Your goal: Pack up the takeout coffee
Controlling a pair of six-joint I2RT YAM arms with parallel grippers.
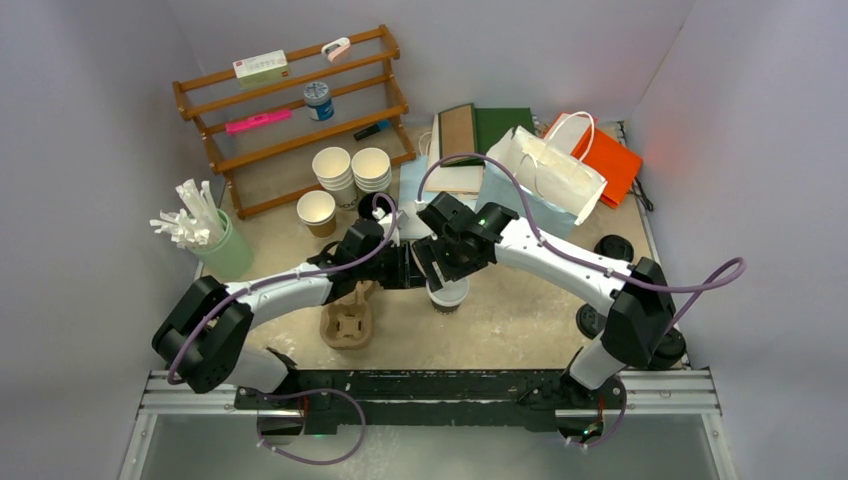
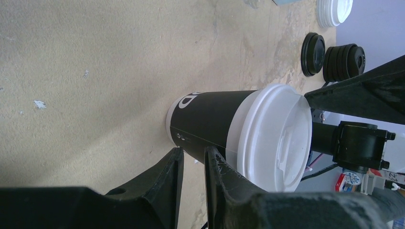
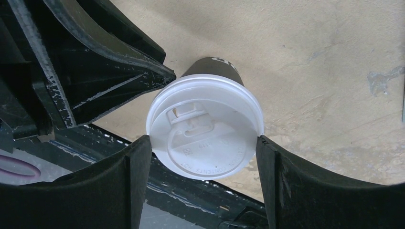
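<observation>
The takeout coffee, a cup with a black wrap and a round white lid, stands upright on the table's middle. My right gripper is above it. In the right wrist view its two fingers touch opposite edges of the lid, so my right gripper is shut on it. My left gripper comes in from the left. In the left wrist view its fingers are almost together with nothing between them, their tips against the cup's black side.
A brown cup carrier lies left of the cup. White and orange paper bags stand at the back right. Stacked lidless cups, a green straw holder and a wooden rack are at the back left. Black lids lie to the right.
</observation>
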